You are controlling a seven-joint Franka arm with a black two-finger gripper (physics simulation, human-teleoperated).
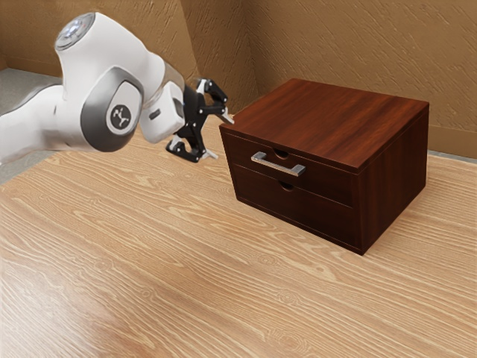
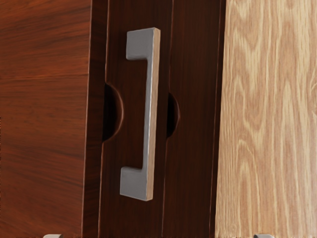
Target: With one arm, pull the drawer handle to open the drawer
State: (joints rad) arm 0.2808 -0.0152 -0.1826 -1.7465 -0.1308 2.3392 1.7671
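Note:
A dark wooden cabinet (image 1: 328, 119) with two drawers stands on the wooden floor at the exterior view's right. The upper drawer (image 1: 287, 168) carries a grey metal bar handle (image 1: 278, 164) and sits flush with the cabinet front. My black gripper (image 1: 216, 134) hovers open to the left of the cabinet, a short gap away from the handle, fingers pointing toward the drawer front. In the wrist view the handle (image 2: 143, 114) runs across the drawer front (image 2: 193, 119), straight ahead of my hand and apart from it.
The lower drawer (image 1: 298, 205) has no handle, only a half-round notch. Brown walls (image 1: 358, 45) stand behind the cabinet. The wooden floor (image 1: 186, 276) spreads wide in front and to the exterior view's left.

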